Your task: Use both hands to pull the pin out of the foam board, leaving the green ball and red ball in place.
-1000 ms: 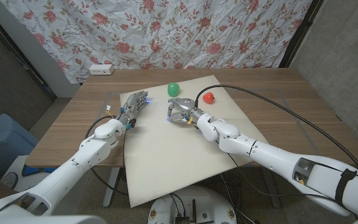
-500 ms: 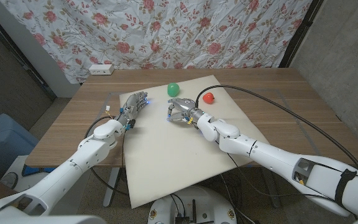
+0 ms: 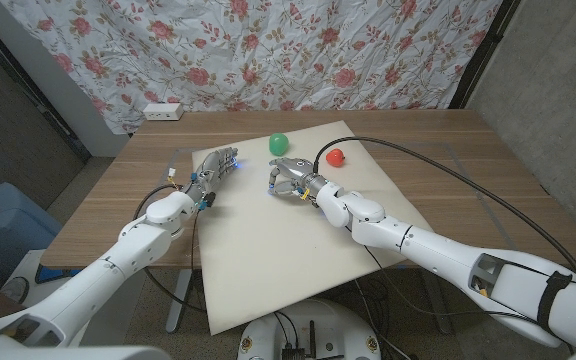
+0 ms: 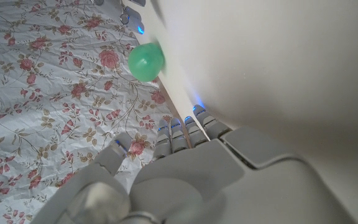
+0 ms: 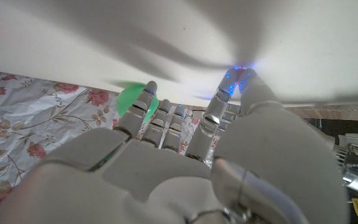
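Cream foam board (image 3: 268, 240) carries green ball (image 3: 279, 143), red ball (image 3: 335, 157); right hand (image 3: 290, 178) on board, fingers curled, grip unclear; left hand (image 3: 213, 172) at board's left edge, fingers straight.

Cream foam board (image 3: 268, 240) on brown wooden table (image 3: 438, 150); green ball (image 3: 279, 143); red ball (image 3: 335, 157); white backdrop cloth (image 3: 268, 50) with pink-red floral print.
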{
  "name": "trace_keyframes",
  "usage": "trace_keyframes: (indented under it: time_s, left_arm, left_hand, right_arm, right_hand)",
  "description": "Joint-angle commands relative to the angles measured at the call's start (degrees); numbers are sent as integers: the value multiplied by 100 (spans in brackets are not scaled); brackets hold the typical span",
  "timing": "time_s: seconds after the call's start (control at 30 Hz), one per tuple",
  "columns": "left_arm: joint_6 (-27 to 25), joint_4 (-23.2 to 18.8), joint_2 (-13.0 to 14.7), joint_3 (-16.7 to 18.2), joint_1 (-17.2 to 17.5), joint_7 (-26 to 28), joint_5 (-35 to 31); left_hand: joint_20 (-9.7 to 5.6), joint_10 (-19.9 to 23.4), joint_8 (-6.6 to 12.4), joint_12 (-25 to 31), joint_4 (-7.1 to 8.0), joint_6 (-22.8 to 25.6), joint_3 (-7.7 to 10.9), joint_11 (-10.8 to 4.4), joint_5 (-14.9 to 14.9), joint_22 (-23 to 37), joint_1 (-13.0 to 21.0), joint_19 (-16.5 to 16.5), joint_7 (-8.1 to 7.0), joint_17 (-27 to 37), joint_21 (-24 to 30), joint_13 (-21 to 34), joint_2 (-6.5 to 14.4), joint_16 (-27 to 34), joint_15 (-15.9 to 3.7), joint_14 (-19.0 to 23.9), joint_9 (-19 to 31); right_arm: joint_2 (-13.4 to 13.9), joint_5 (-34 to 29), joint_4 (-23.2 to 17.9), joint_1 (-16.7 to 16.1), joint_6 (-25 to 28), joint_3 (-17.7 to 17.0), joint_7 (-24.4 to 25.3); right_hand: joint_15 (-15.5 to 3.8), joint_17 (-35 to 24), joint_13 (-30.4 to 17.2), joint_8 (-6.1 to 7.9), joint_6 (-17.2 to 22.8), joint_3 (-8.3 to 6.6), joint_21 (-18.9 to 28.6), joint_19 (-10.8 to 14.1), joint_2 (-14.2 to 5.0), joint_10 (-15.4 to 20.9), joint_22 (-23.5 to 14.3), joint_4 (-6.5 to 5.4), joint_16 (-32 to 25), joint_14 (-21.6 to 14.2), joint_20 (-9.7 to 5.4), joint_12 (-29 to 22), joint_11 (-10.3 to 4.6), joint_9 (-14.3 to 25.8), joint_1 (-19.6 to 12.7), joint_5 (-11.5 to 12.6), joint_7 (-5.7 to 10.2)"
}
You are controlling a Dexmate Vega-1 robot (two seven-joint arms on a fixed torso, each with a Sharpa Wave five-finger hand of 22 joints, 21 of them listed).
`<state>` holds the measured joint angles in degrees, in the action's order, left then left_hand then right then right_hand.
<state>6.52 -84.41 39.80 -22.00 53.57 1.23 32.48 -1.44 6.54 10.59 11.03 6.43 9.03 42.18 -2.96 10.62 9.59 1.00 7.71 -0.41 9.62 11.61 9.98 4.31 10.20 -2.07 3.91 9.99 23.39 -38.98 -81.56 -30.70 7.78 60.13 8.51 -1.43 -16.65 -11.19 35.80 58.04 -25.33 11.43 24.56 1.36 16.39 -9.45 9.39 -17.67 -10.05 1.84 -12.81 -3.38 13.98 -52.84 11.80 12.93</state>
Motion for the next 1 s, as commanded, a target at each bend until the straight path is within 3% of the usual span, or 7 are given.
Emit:
trace_keyframes:
  time_s: [0.03, 0.53, 0.63, 1.0]
  left_arm:
    - [201, -290, 290, -56, 71, 173, -568]
    - [444, -691, 807, -89, 250, 323, -1528]
    - [453, -782, 919, -83, 304, 346, -1702]
    - [355, -1189, 1441, -105, 515, 485, -2628]
  left_hand:
    - [-83, 88, 24, 29, -32, 85, 52, -6, 30, 19, 44, 64, -18, -5, 1, 9, 435, -2, -76, 91, 11]
    - [-206, 199, 23, 40, -76, 159, 114, -119, 28, 14, 67, 183, -97, -6, 7, 8, 469, 5, -125, 179, 9]
    - [-299, 165, 3, 16, -81, 127, 129, -132, 26, 12, 66, 187, -145, -2, -6, 6, 473, -6, -179, 163, 7]
    - [-475, 112, -26, -18, 64, 67, 93, -162, 10, 12, -30, 83, -193, 35, -64, 2, 506, 3, -263, 130, 5]
  right_arm:
    - [-21, 12, 23, 20, -2, 21, -16]
    - [-64, 65, 60, 40, 38, 22, -46]
    - [-72, 67, 77, 51, 38, 26, -35]
    - [-90, 91, 90, 71, 52, 46, -57]
  right_hand:
    - [-16, -10, -8, 7, 58, -29, -12, 35, -20, 42, -28, 13, -55, -20, -6, -16, -4, 18, -74, 2, 2]
    - [-48, -20, -9, -13, 77, -28, -20, 35, -24, 62, -29, 5, -55, -21, -15, -3, -28, 2, -96, -18, 4]
    - [-56, -22, -9, -17, 79, -28, -22, 34, -26, 64, -29, 4, -56, -23, -15, -1, -29, 0, -99, -21, 4]
    - [-51, -28, -11, -49, 55, -19, -24, 37, -19, 74, -30, -2, -59, -29, -20, 7, -19, -16, -100, -38, 0]
